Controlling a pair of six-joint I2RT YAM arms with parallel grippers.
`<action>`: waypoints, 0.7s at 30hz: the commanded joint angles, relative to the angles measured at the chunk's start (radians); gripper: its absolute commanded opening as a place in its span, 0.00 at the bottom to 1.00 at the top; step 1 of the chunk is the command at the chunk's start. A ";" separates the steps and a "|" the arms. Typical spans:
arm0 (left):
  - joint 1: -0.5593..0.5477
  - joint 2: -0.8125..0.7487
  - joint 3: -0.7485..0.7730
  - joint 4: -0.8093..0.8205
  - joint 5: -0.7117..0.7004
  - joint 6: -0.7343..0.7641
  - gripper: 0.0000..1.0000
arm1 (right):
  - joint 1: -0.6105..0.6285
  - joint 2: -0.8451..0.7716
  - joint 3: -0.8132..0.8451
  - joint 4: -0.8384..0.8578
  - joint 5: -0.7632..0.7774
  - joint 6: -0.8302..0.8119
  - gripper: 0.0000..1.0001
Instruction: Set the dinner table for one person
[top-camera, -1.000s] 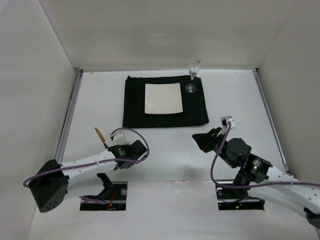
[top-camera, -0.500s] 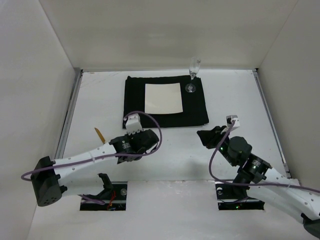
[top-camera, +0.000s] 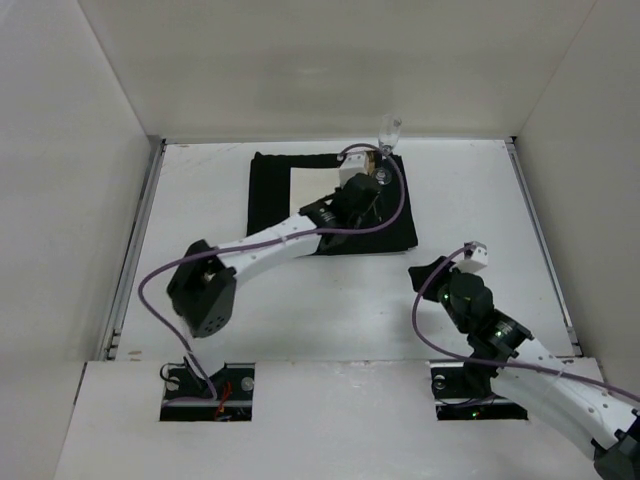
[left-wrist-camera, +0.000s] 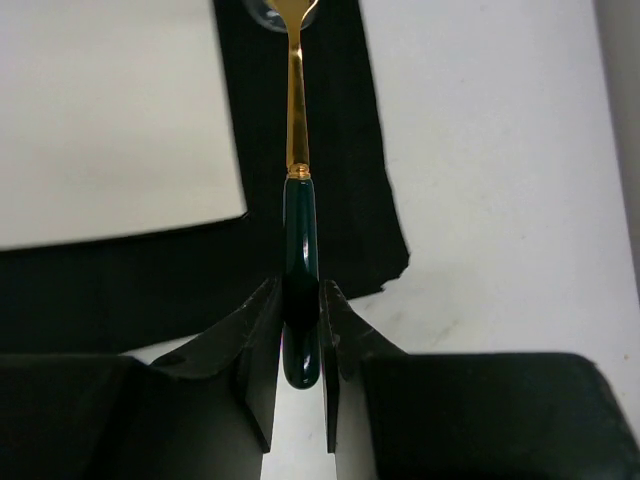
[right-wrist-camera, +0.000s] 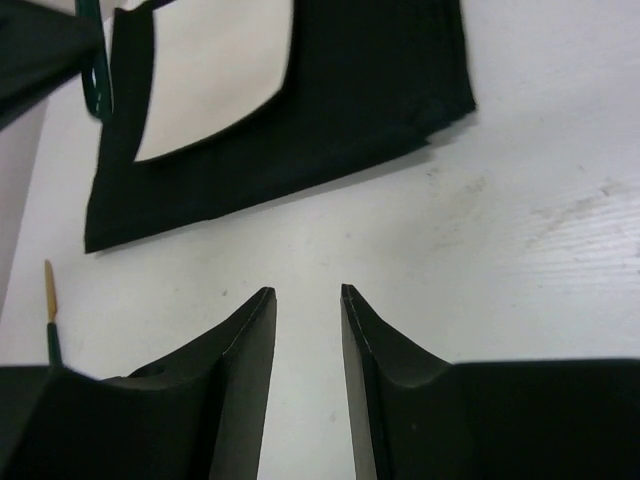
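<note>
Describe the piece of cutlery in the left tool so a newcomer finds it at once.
On the white table lies a black mat with a square white plate. Over the mat's strip right of the plate, the left tool grips a slim piece of cutlery pointing at the glass. Dark green handle, gold stem; the similar piece lies loose on bare table.

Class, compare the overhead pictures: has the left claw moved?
Yes. The left claw swung forward and right, from bare table to above the black mat's right side, beside the glass.
</note>
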 joint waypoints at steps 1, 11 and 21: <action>0.007 0.116 0.142 0.113 0.103 0.054 0.03 | -0.036 -0.001 -0.012 0.005 0.023 0.079 0.38; 0.017 0.388 0.357 0.124 0.135 -0.012 0.03 | -0.033 0.049 -0.019 0.018 0.058 0.090 0.37; 0.030 0.452 0.343 0.164 0.088 -0.086 0.03 | -0.017 0.098 -0.028 0.048 0.078 0.092 0.37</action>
